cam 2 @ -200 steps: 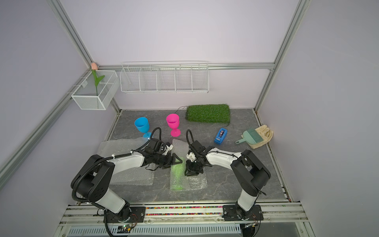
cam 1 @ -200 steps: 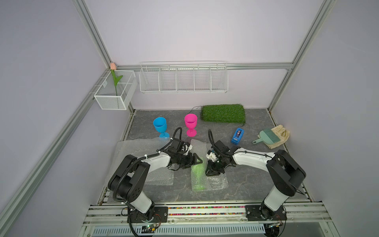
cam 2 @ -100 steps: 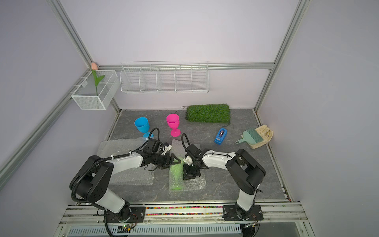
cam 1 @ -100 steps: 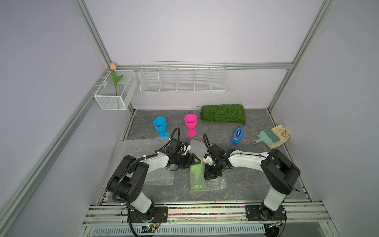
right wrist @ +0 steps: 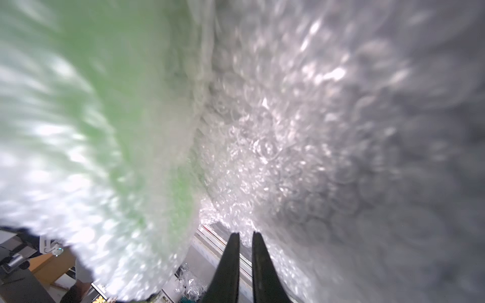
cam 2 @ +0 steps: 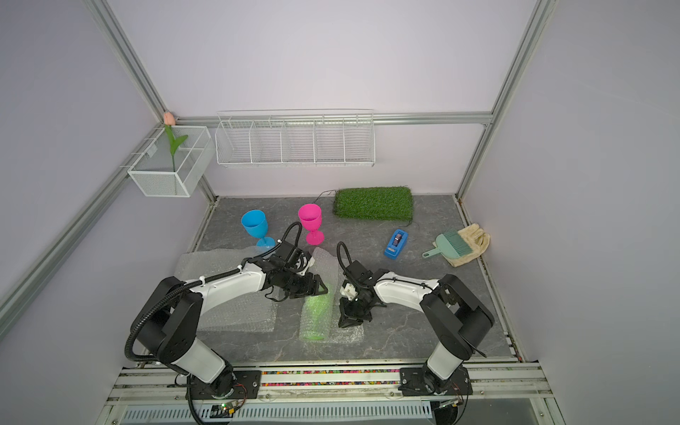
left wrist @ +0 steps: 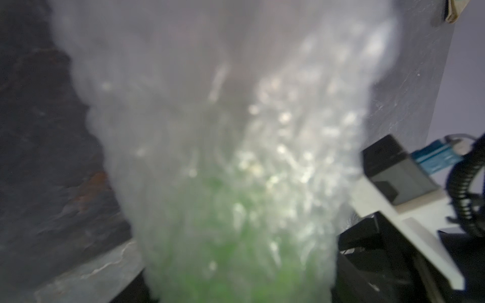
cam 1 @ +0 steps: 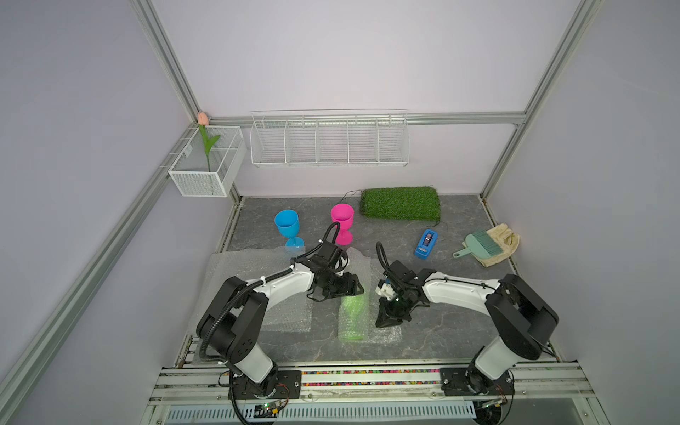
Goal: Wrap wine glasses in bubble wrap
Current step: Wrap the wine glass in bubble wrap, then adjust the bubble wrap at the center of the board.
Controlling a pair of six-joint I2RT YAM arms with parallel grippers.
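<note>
The grey tabletop (cam 1: 460,331) carries a spare sheet (cam 1: 235,268) of bubbled film spread flat by its left edge. Beside that, near the middle of the front edge, is the working bubble wrap (cam 1: 386,333), partly rolled. Inside that roll the green goblet (cam 1: 352,320) lies on its side, its length running front to back. The blue goblet (cam 1: 287,224) and pink goblet (cam 1: 342,219) stand upright and bare toward the back, left of centre. The left gripper (cam 1: 355,289) sits at the roll's far end with its jaws wide; the left wrist view is blurred, so I cannot tell whether they press the roll. The right gripper (cam 1: 384,323) points down onto the loose flap just beside the roll. Its fingers (right wrist: 231,262) are almost together with a slim gap, and film may be caught between them, though that is not clear. The step in hand looks like closing the wrap over the goblet. To do it well, the left should steady the roll against turning, while the right draws the flap up and over, taut and low, until film overlaps film.
</note>
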